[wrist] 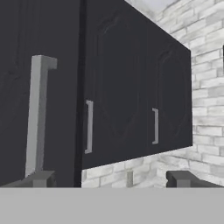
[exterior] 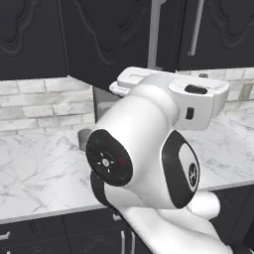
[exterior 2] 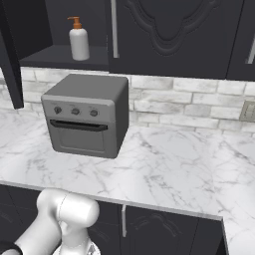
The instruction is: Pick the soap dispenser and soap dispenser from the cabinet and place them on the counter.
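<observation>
One soap dispenser (exterior 2: 78, 40), white with orange pump, stood in the open cabinet (exterior 2: 60, 55) above one grey oven (exterior 2: 85, 114) on the worktop (exterior 2: 174, 164). Gripper (wrist: 116, 179) jaws spread, empty, facing one open door and two closed ones.

A kitchen: marble counter (exterior 2: 174, 164), countertop oven (exterior 2: 85, 115), black wall cabinets (exterior 2: 174, 35), brick backsplash (exterior 2: 199, 107).

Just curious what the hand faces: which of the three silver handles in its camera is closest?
The leftmost handle: it looks much bigger than the middle handle and the right handle, and stands right above one fingertip.
</observation>
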Tool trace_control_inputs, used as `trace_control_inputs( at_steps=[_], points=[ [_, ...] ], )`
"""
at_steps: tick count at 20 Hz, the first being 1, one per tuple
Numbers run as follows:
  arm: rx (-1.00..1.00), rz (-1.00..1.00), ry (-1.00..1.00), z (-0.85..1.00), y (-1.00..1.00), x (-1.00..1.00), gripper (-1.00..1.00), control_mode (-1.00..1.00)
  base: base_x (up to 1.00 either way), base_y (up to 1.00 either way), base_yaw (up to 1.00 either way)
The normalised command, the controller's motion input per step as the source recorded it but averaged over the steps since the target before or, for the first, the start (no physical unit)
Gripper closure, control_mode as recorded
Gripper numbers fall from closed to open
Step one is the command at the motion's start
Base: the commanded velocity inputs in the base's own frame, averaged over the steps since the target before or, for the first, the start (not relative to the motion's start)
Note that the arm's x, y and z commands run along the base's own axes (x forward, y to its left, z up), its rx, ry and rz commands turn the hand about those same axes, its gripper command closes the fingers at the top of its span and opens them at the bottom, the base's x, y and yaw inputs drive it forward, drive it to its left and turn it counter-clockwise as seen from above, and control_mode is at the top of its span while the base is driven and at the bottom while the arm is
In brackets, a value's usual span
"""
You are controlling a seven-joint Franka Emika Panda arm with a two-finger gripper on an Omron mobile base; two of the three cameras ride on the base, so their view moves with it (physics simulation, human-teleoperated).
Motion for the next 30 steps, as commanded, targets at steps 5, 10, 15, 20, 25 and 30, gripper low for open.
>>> trace_control_inputs(
  at_steps=[5,10,15,20,25,30],
  points=[
    [0.11,0.04,-0.03,0.0,-0.67,-0.63,-1.0,-1.0,0.0,0.0,0.0],
    [0.11,0.07,0.0,0.0,-0.74,-0.48,-1.0,-1.0,0.0,0.0,0.0],
    [0.14,0.11,0.0,0.0,-0.71,-0.32,-1.0,-1.0,0.0,0.0,0.0],
    [0.18,0.16,0.0,0.0,-0.51,-0.11,-1.0,-1.0,0.0,0.0,0.0],
    [0.18,0.17,0.11,-0.05,-0.29,0.3,-1.0,-1.0,0.0,0.0,0.0],
    [0.16,0.16,0.21,-0.19,-0.11,0.47,-1.0,-1.0,0.0,0.0,0.0]
  ],
)
